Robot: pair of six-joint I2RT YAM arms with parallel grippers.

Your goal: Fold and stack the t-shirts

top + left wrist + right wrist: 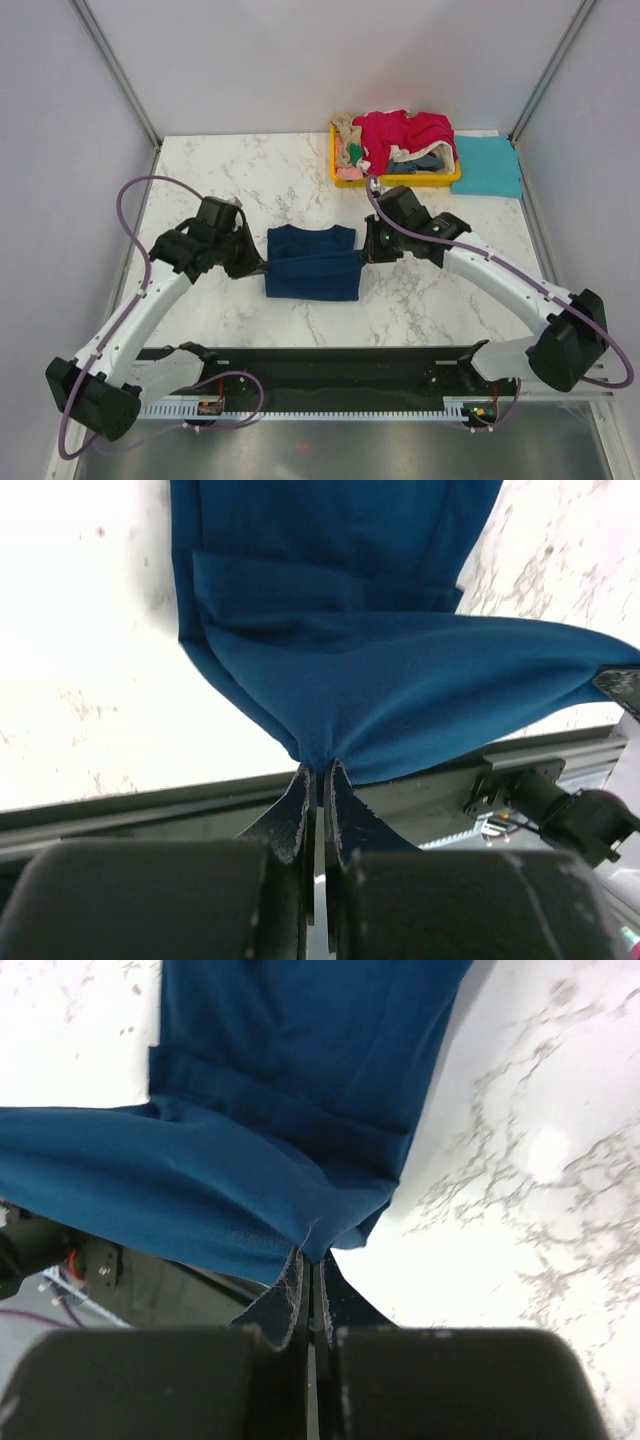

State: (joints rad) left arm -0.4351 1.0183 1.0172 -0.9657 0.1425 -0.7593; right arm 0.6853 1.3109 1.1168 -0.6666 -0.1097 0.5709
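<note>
A navy t-shirt lies partly folded in the middle of the marble table. My left gripper is shut on its left edge, with the cloth pinched between the jaws in the left wrist view. My right gripper is shut on its right edge, also seen in the right wrist view. The held near edge is lifted and stretched between both grippers above the flat part of the navy t-shirt, which also shows in the right wrist view. A folded teal t-shirt lies at the back right.
A yellow tray at the back holds a heap of crimson-pink, beige and other tees. The black rail of the arm bases runs along the near edge. Side walls close in left and right.
</note>
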